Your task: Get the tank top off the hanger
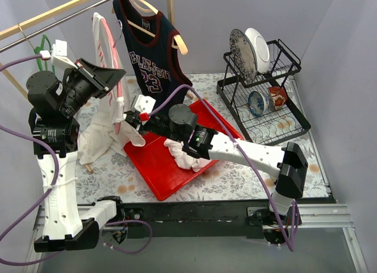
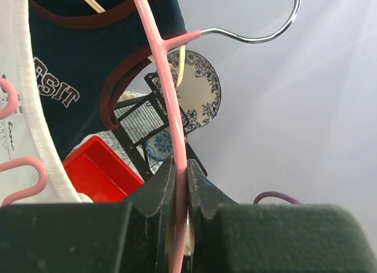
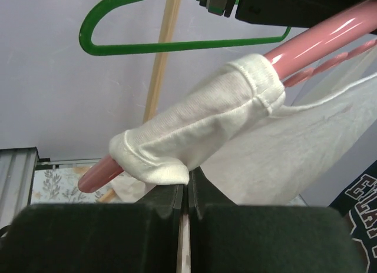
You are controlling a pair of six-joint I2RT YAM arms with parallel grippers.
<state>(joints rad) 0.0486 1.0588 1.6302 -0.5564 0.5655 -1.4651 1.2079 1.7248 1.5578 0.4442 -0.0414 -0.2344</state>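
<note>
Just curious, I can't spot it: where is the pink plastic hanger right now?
Top view, upper left: the pink plastic hanger sits clamped in the left end effector, white tank top draped on it, beside the navy jersey.

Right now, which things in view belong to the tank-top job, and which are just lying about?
In the job: white tank top, pink hanger, left gripper clamping the hanger, right gripper pinching the top's strap.
Lying about: navy jersey, green hanger, red tray, dish rack with plates.
</note>
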